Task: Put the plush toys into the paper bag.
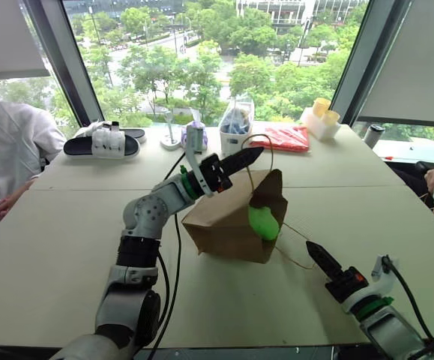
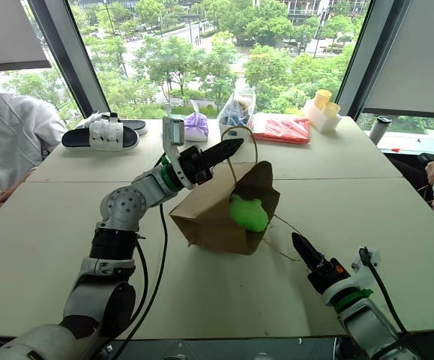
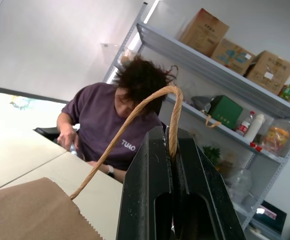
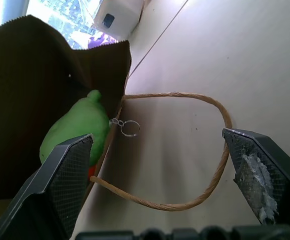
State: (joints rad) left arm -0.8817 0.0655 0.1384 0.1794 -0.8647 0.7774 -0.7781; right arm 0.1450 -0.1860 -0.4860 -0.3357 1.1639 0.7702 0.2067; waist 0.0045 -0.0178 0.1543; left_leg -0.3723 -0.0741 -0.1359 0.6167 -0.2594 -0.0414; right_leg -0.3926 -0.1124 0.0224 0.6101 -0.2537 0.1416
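- Beige tabletop (image 1: pixel 67 247) before tall windows bears a brown kraft paper bag (image 1: pixel 220 221), tipped on its side, mouth toward the right arm.
- Light green rounded plush toy (image 1: pixel 263 222) sits in the bag's mouth.
- Left gripper (image 1: pixel 251 156), raised over the bag, pinches a tan twine handle (image 3: pixel 134 117).
- Right gripper (image 4: pixel 167 165) spreads wide around the other twine loop (image 4: pixel 205 187) lying on the table.

The pale table (image 1: pixel 67 247) carries the paper bag (image 1: pixel 224 221), black sandals (image 1: pixel 104 142) and a red packet (image 1: pixel 284 137).
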